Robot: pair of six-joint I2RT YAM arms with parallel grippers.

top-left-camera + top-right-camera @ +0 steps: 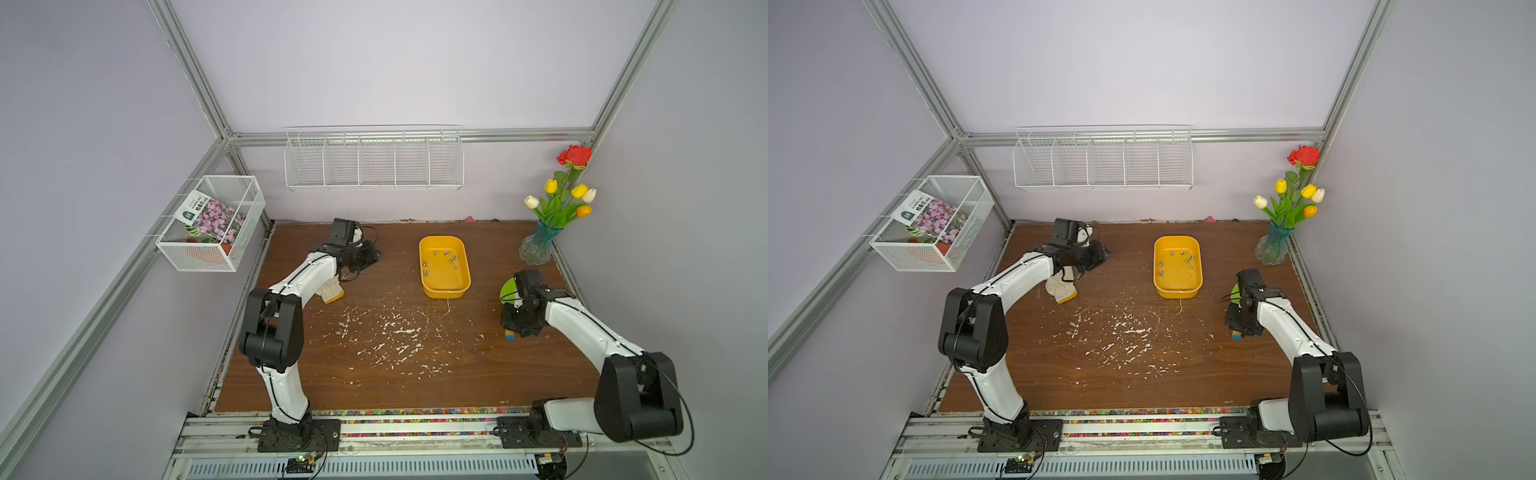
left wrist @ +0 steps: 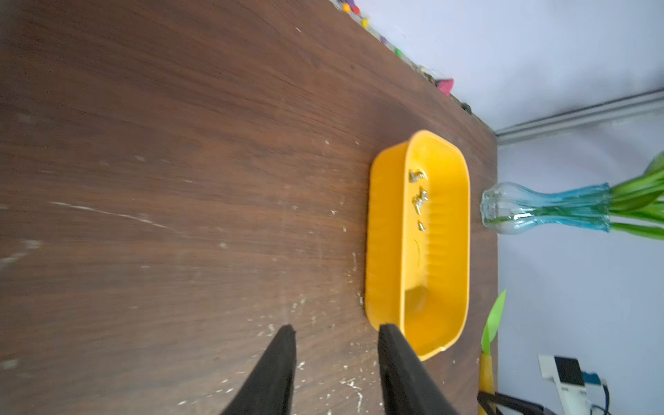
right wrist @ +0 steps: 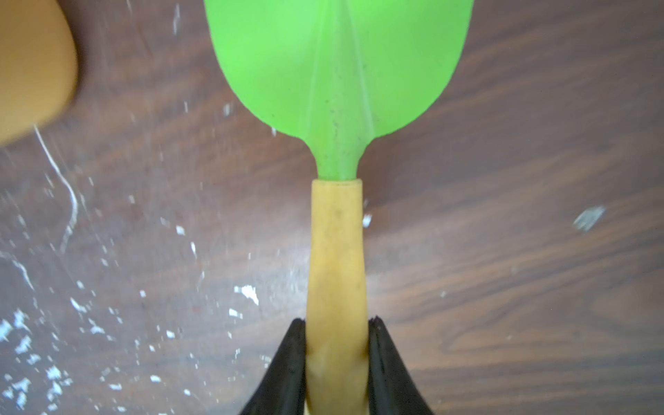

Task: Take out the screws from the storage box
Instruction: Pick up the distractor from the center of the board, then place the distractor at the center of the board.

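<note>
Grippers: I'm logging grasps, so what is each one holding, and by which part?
The right gripper grips the scoop by its yellow handle, well back from the green blade. The left gripper is open, holding nothing.

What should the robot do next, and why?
Probably lift the scoop and carry it over the box. The right tool is shut on the scoop's yellow handle, and the green blade is beside the box, not over it. The screws all lie inside the box. The left tool is open, empty and well apart from the box.
</note>
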